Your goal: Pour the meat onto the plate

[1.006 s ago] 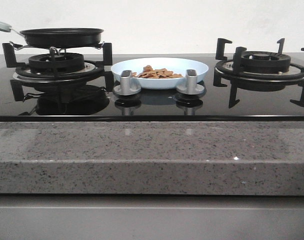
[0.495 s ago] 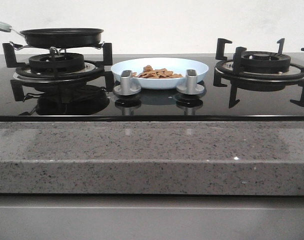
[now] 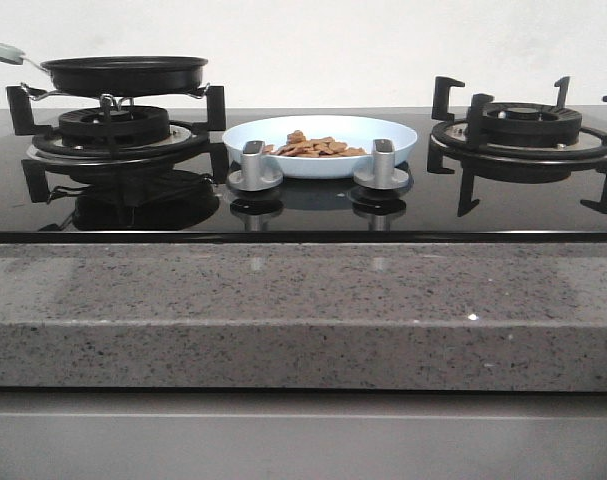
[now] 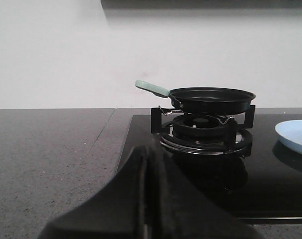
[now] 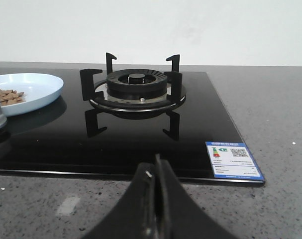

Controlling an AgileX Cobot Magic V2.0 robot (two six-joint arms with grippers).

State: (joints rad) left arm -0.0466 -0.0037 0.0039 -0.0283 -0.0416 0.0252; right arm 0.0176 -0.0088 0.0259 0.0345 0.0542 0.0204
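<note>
The pale blue plate (image 3: 319, 141) sits on the black glass hob between the two burners, and a heap of reddish-brown meat pieces (image 3: 313, 147) lies in it. The plate's edge also shows in the left wrist view (image 4: 294, 136), and the plate (image 5: 31, 89) with the meat (image 5: 6, 96) shows in the right wrist view. My left gripper (image 4: 147, 164) is shut and empty, low over the counter short of the left burner. My right gripper (image 5: 154, 172) is shut and empty over the counter edge in front of the right burner. Neither gripper shows in the front view.
A black frying pan (image 3: 123, 72) with a pale green handle (image 4: 151, 88) rests on the left burner (image 3: 113, 130). The right burner (image 3: 523, 130) is bare. Two grey knobs (image 3: 253, 168) stand in front of the plate. A blue label (image 5: 233, 160) sits at the hob's corner.
</note>
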